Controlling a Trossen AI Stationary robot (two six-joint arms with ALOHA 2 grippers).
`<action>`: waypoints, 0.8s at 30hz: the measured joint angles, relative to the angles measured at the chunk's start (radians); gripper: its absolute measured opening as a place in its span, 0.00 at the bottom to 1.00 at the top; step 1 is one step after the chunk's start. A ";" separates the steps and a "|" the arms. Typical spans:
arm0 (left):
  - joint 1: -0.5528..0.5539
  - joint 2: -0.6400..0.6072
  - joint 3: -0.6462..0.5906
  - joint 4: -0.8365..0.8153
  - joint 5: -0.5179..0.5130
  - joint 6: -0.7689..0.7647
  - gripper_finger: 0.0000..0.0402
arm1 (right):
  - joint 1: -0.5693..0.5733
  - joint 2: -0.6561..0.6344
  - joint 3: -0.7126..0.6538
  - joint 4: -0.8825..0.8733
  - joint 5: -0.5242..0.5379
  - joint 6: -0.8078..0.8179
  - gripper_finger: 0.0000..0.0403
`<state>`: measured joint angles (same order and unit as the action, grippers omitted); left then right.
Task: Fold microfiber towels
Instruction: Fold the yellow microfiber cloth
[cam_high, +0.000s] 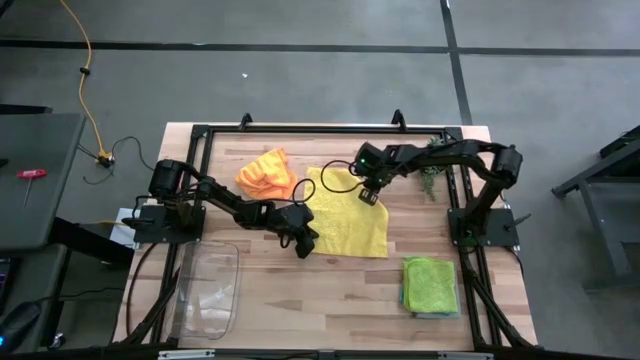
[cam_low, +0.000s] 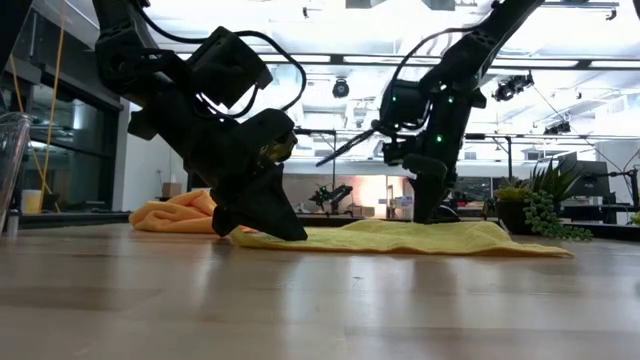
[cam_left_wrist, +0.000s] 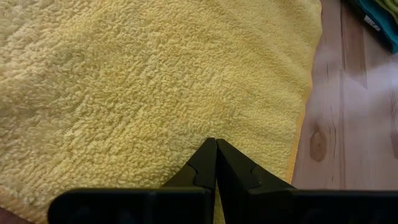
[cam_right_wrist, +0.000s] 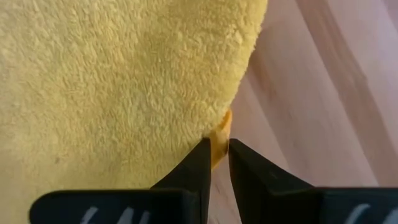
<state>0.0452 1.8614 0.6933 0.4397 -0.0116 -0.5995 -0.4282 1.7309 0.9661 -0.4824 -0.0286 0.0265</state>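
- We see the yellow towel flat mid-counter, orange towel and plant behind it, tray and green towel nearer.
- Left gripper presses its near-left corner, jaws closed empty; only the right wrist view shows the right gripper part open at the towel's edge.

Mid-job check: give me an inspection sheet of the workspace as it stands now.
Surface: wooden table, bare at the front centre.
Job's things: yellow towel spread flat at centre; orange towel crumpled behind it to the left; lime green towel folded on a stack at front right, teal edge beneath.
Clutter: clear plastic tray at front left; small plant at back right.
Grippers: left gripper shut at the yellow towel's front left corner; right gripper part open at its back edge.
Cables: yellow cable on the floor, back left.
Surroundings: grey floor; nothing seen of people.
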 joint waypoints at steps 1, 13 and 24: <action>0.000 0.000 0.000 0.000 0.000 0.000 0.00 | 0.000 0.004 0.000 0.011 0.000 0.001 0.11; 0.000 0.000 0.000 0.005 0.000 0.000 0.00 | -0.011 0.005 0.000 0.029 0.017 0.000 0.11; 0.000 0.000 0.000 0.005 -0.002 0.000 0.00 | -0.011 0.043 0.002 0.043 -0.004 0.001 0.01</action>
<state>0.0450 1.8614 0.6930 0.4450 -0.0134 -0.5995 -0.4389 1.7736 0.9684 -0.4396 -0.0330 0.0273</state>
